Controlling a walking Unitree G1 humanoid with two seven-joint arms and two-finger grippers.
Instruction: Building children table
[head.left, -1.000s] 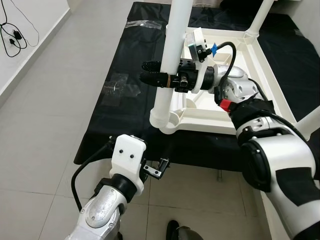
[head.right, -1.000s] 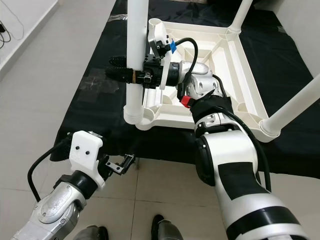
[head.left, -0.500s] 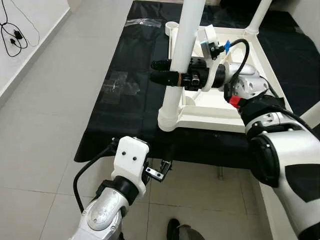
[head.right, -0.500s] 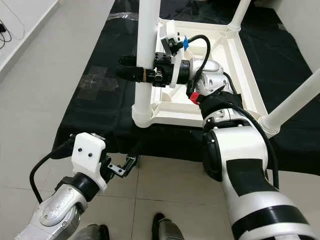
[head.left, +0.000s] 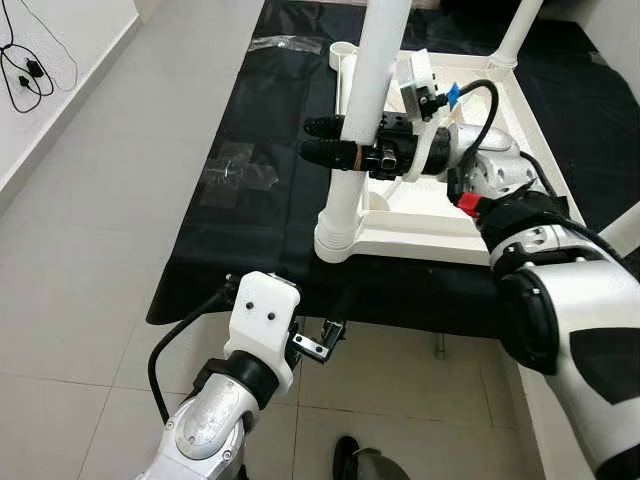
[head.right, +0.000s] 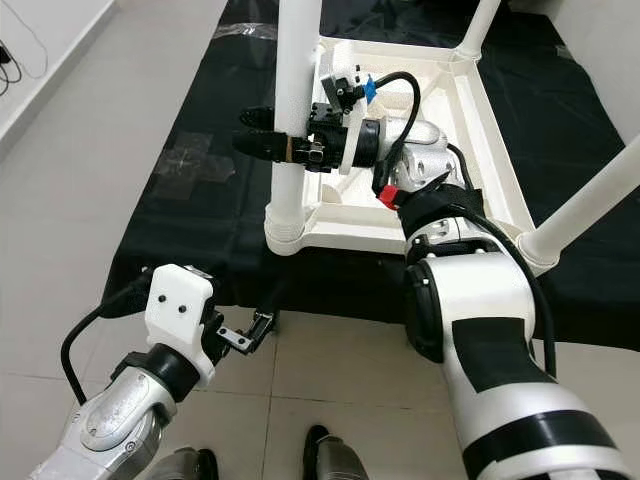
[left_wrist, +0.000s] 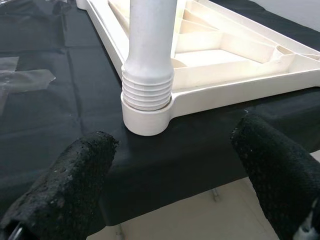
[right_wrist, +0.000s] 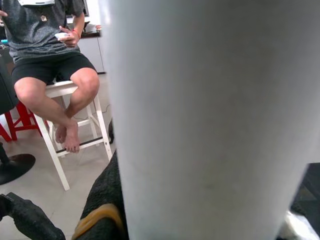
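Gripping the white table leg (head.left: 362, 110), right gripper (head.left: 325, 155); left gripper (left_wrist: 170, 185) (fingers wide) in front of black-clothed bench (head.left: 250, 250).

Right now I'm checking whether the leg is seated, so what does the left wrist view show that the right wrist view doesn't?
The left wrist view shows the white leg's ribbed threaded end standing in the corner socket of the upturned tabletop, on the black cloth, between the open left gripper fingers. Some threads are exposed above the socket.

The right wrist view shows a seated person on a white stool.

Both show the white leg, which the right gripper clamps.
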